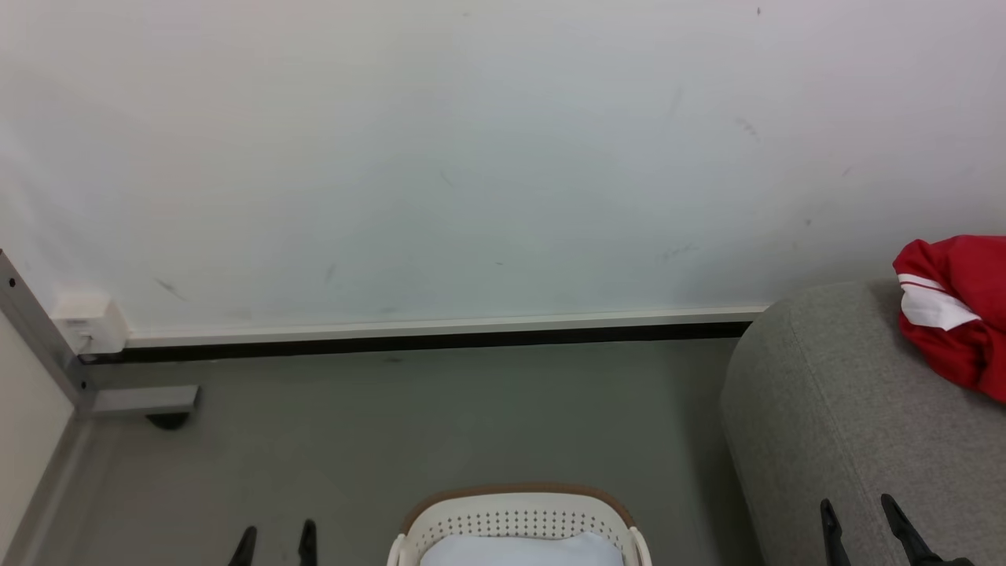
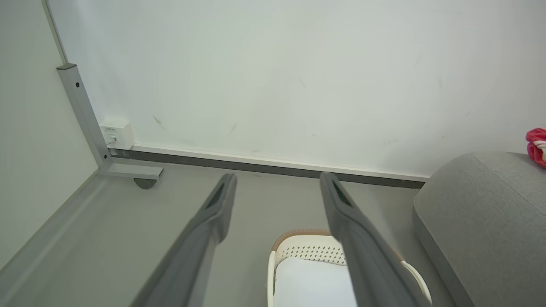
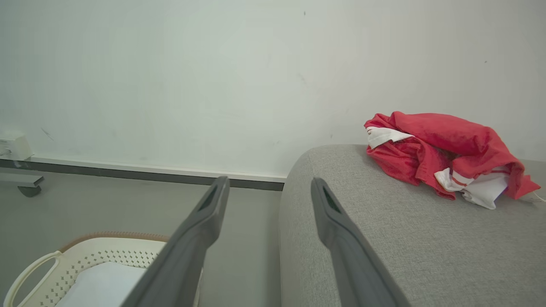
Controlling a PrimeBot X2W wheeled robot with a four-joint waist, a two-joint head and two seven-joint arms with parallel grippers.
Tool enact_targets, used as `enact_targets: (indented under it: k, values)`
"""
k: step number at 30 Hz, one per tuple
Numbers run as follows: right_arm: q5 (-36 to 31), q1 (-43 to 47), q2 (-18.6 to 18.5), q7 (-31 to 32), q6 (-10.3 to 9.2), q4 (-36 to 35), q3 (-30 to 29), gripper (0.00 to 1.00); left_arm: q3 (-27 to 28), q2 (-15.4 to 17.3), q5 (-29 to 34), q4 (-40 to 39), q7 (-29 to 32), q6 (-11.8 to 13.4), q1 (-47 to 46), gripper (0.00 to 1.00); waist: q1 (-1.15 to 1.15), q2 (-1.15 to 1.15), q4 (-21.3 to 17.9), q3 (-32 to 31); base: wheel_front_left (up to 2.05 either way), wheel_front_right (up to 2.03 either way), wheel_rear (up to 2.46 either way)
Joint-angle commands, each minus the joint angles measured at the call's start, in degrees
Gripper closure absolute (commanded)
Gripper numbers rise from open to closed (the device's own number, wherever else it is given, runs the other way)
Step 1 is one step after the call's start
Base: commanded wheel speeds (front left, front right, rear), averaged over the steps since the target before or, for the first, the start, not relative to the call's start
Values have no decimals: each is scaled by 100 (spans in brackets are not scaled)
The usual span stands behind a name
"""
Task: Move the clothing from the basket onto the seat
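Note:
Red clothing with white bands lies crumpled on the grey seat at the right, near the wall; the right wrist view shows the clothing on the seat too. The white basket with a brown rim stands on the floor at bottom centre, holding a pale blue-white pad. My left gripper is open over the floor left of the basket, holding nothing. My right gripper is open and empty above the seat's near edge. The left wrist view shows the basket beyond my spread fingers.
A white wall with a dark skirting strip runs across the back. A grey metal frame post with a foot and castor stands in the left corner, beside a small white box. Grey floor lies between basket and wall.

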Motion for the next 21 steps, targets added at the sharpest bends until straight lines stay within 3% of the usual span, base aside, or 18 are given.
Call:
enact_targets:
  k: [1, 21]
  values:
    - [27, 52, -13, 5, -16, 28, 2, 0, 45, -20, 106, 17, -3, -21, 50, 0, 1, 0, -11, 1, 0, 0, 0]
    - [81, 3, -13, 4, -17, 96, 115, 0, 522, -364, 583, 172, -4, -459, -67, 0, 1, 0, -30, 48, 0, 0, 0]
